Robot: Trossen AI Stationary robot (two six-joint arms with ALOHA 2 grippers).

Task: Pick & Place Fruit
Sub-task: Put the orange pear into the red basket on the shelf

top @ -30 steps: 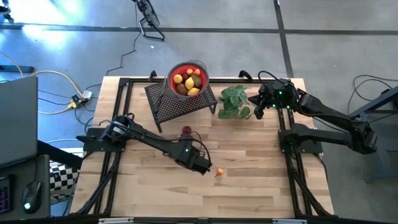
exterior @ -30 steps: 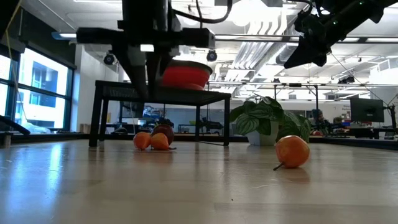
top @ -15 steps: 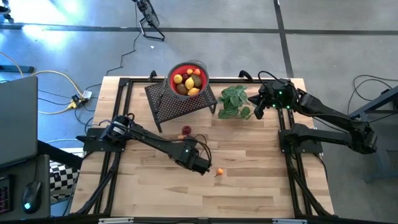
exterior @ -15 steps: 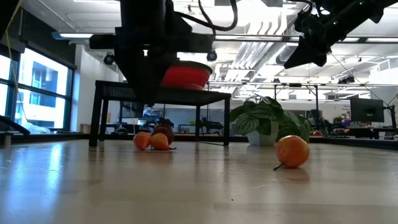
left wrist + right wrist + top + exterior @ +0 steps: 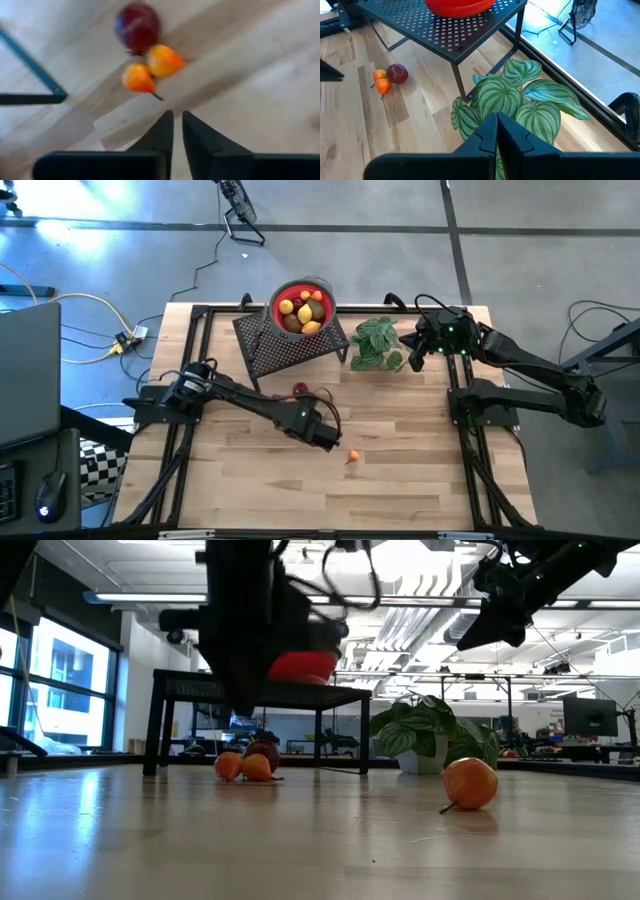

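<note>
A red bowl point(image 5: 274, 305) with several yellow, orange and brownish fruit in it stands on a black perforated rack point(image 5: 285, 348). On the table near the rack lie a dark red fruit point(image 5: 137, 26) and two small orange ones point(image 5: 162, 60), touching one another. A lone orange fruit point(image 5: 352, 457) rests on the wood nearer the front edge. My left gripper point(image 5: 177, 125) hovers between that orange fruit and the cluster, pointing steeply down. It is shut to a slit, with nothing in it. My right gripper point(image 5: 497, 122) waits shut, high over the plant at the far right.
A green leafy plant point(image 5: 378, 343) stands right of the rack, under my right gripper. The rack's legs point(image 5: 155, 725) stand behind the fruit cluster. Bare wood lies around the lone orange fruit and toward the near edge.
My left gripper has rolled about its own pointing line and edged from beside the lone orange fruit toward the cluster near the rack. The fruit on the table has stayed where it was.
</note>
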